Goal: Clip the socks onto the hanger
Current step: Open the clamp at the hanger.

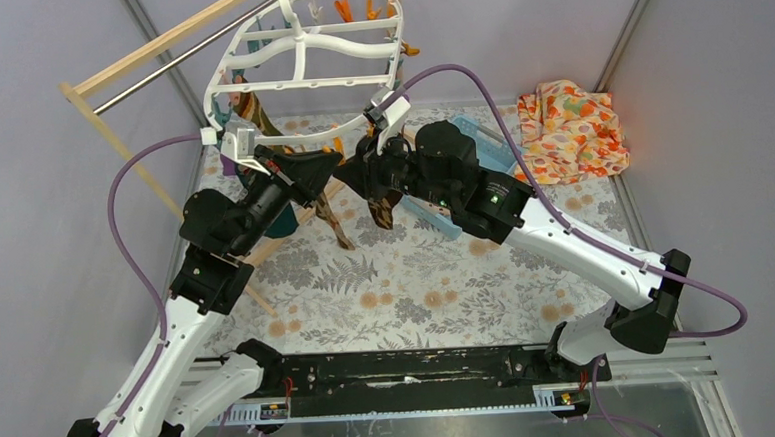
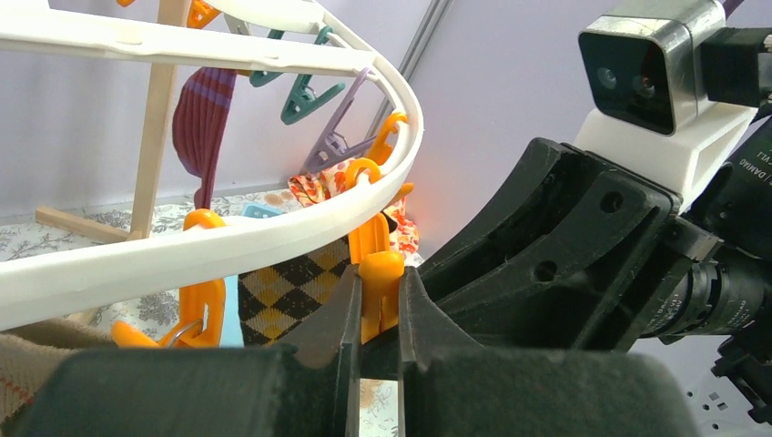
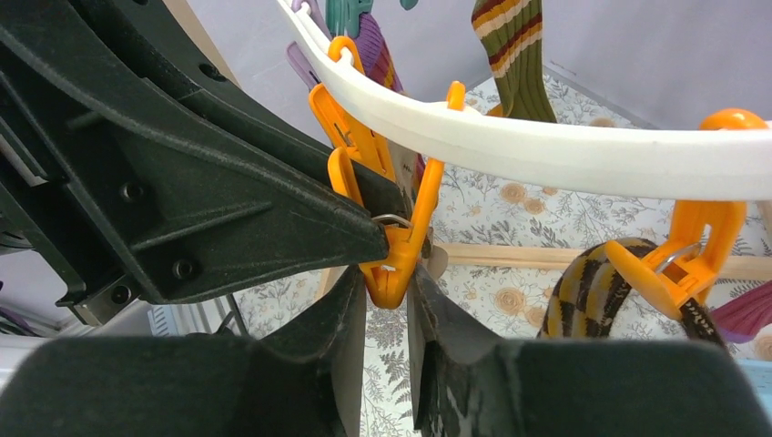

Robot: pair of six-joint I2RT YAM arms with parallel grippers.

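Orange plastic peg (image 2: 380,273) under curved white hanger (image 2: 182,255), left pincer (image 2: 378,296) and right pincer (image 3: 386,289) tight on it.

White oval hanger (image 1: 299,45), argyle sock (image 2: 282,305) hanging beneath

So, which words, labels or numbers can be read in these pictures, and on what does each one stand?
"DAMIA": pale letters on the black housing of the right arm, seen in the left wrist view; the frame's edge cuts the word, so the rest is lost.
Nothing else can be read: no text shows on the hanger, the peg, the socks or the cloth.
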